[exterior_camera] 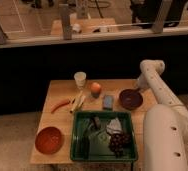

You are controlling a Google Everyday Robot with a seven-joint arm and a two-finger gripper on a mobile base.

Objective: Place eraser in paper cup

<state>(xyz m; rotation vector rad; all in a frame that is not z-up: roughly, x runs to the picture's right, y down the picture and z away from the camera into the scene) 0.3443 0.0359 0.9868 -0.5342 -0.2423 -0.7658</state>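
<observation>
Fingers unseen, shut; one paper cup [80, 79]

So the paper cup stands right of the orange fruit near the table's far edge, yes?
No: the camera view shows the paper cup left of the orange fruit. The gripper is not visible; its arm rises beside the purple bowl.

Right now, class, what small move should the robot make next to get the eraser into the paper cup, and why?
Probably swing the shut gripper across toward the blue-grey eraser: it hangs empty beside the purple bowl, and the eraser lies on the table, apart from the paper cup.
</observation>
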